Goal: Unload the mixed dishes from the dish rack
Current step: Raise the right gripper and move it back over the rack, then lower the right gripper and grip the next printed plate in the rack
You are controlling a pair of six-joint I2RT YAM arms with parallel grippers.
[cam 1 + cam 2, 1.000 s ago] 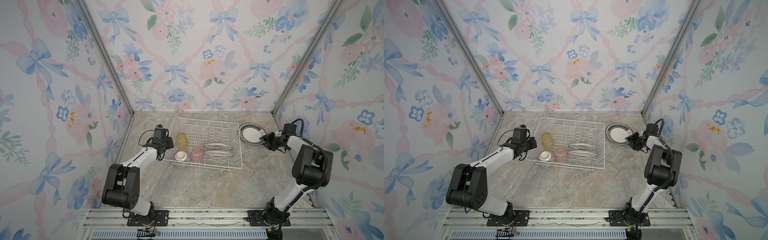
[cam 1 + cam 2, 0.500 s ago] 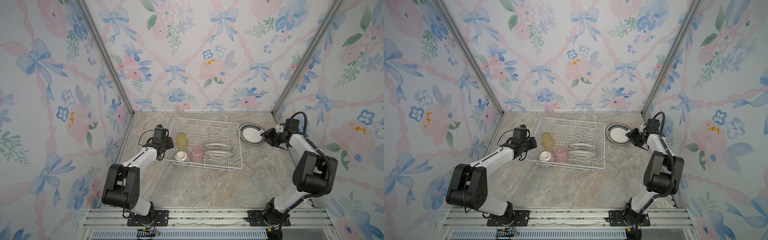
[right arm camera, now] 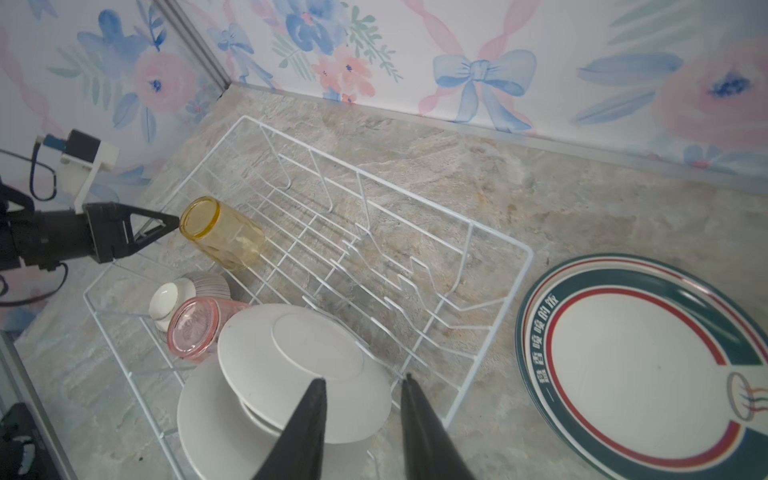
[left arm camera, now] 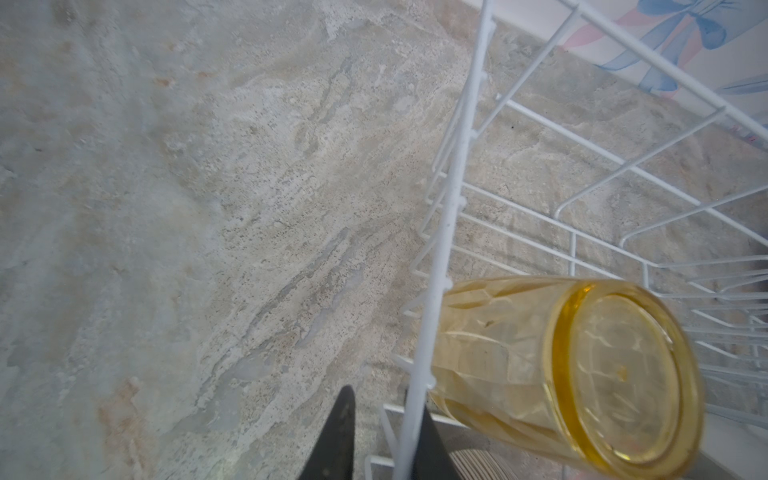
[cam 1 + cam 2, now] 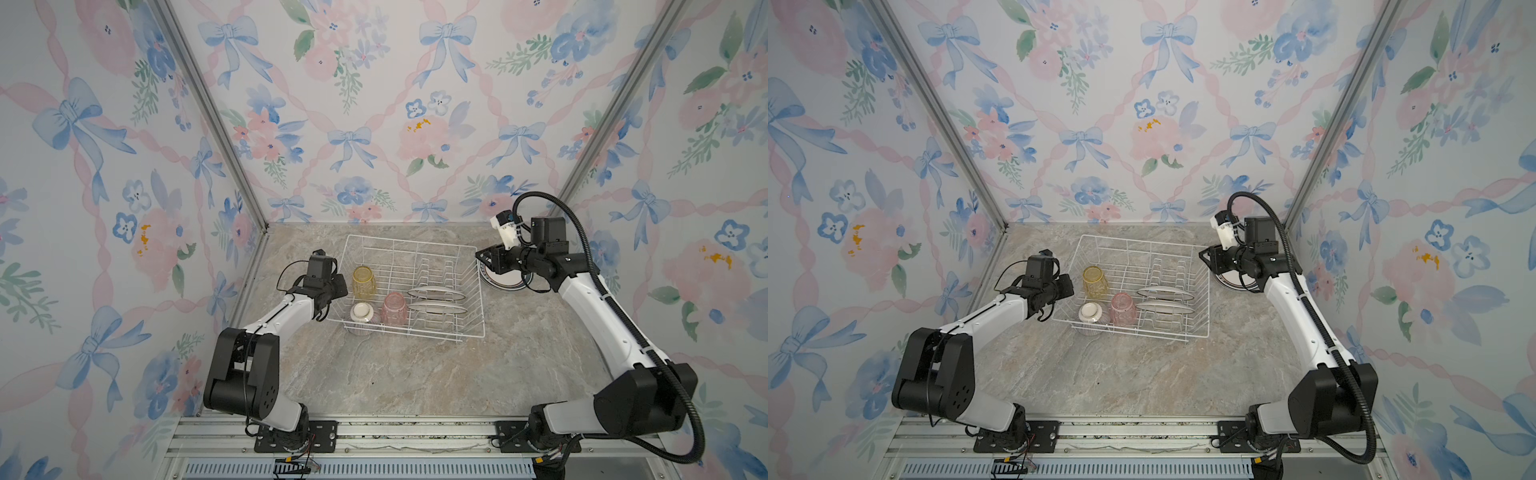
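For the right end effector (image 3: 363, 415): fingers moderately spread, clasping nothing, touching nothing, poised in the air above the right rim of the dish rack (image 5: 399, 266), beside a flat stack of plates (image 5: 505, 283) on the desk (image 5: 395, 374). For the left end effector (image 4: 382, 399): fingers only narrowly parted, straddling the white wire of the rack's left rim, one finger against the wire, a sliver of desk showing between the wire and the other finger; impossible to tell whether truly clamped.

Rack toward the back of the desk, long axis running left to right in both top views. Inside, at the left end: yellow tumbler (image 5: 363, 281) mouth down, base up, long axis about upright, just beside the left end effector; pink tumbler (image 5: 394, 307) likewise inverted, nearer the front; striped bowl (image 5: 361, 318) upside down, foot ring up, close against the pink tumbler. In the slots at the right: two plates (image 5: 436, 294) on edge, one behind the other, edge lines parallel to the rack's long axis, plain white undersides turned toward the right wrist camera. Stack outside the rack, just beside its right rim, printed face up.
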